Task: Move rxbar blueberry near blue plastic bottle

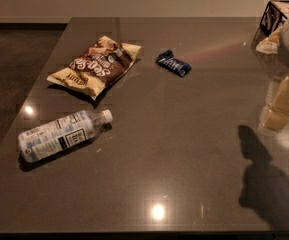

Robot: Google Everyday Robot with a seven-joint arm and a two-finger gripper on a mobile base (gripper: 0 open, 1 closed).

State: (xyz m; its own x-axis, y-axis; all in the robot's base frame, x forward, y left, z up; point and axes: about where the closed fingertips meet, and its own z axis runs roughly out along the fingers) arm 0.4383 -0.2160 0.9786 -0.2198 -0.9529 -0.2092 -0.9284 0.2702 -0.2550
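Observation:
The rxbar blueberry (173,63) is a small dark blue bar with white lettering, lying flat on the dark table toward the back middle. The blue plastic bottle (61,135) lies on its side at the front left, with its white cap pointing right and toward the back. My gripper (283,106) is at the right edge of the view, above the table. It is far to the right of the bar and holds nothing that I can see. Its shadow falls on the table at the front right.
A brown-and-yellow chip bag (96,64) lies at the back left, between the bar and the bottle. A patterned box (276,19) stands at the back right corner. The table's left edge (44,59) runs diagonally, with dark floor beyond it.

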